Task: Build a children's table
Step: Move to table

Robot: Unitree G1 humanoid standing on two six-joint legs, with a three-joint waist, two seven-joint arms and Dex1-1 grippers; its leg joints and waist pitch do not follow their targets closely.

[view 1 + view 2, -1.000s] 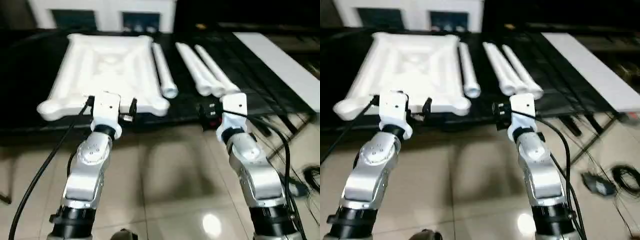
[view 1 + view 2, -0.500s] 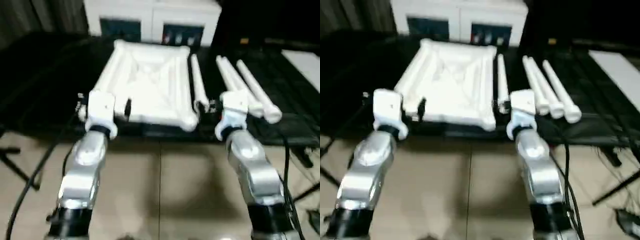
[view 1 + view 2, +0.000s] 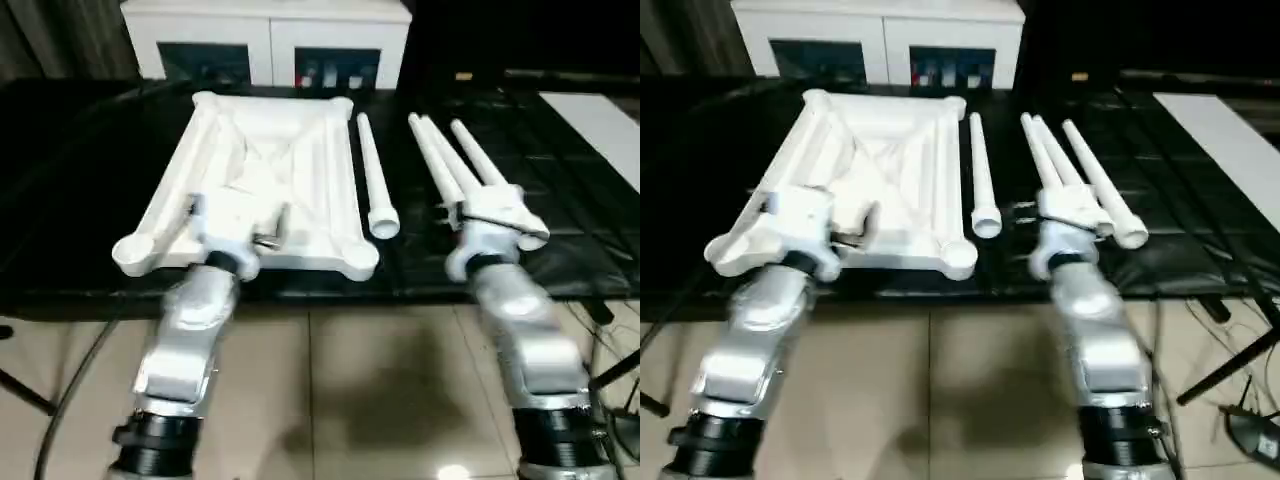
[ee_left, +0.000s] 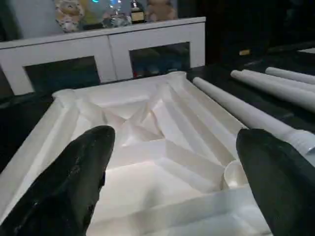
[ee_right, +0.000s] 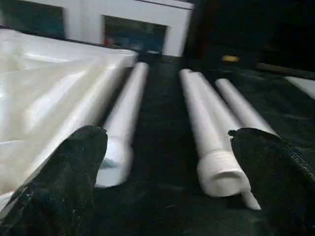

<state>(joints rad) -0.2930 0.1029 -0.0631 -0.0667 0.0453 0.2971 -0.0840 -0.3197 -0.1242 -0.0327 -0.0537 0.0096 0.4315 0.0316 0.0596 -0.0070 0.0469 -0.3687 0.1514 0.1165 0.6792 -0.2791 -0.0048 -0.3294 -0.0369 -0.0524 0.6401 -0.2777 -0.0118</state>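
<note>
The children's table lies in parts on a black-covered bench. Its white tabletop (image 3: 262, 170) rests upside down, ribbed X-braced underside up, with round sockets at the corners. One white leg (image 3: 372, 180) lies just right of it, and three more legs (image 3: 455, 165) lie side by side further right. My left gripper (image 4: 175, 135) hovers open over the tabletop's near edge, nothing between its fingers (image 4: 83, 172). Above the legs' near ends (image 5: 216, 172), my right gripper (image 5: 170, 133) is open and holds nothing.
A white cabinet (image 3: 265, 40) stands behind the bench. A flat white board (image 3: 600, 120) lies at the far right. Tiled floor (image 3: 350, 400) runs below the bench's front edge, with cables (image 3: 1240, 420) at the right and a stand's legs (image 3: 20, 390) at the left.
The whole picture has swung and tilted, so the camera moved. Both arms now reach a little farther over the bench's front edge. Both grippers stay open.
</note>
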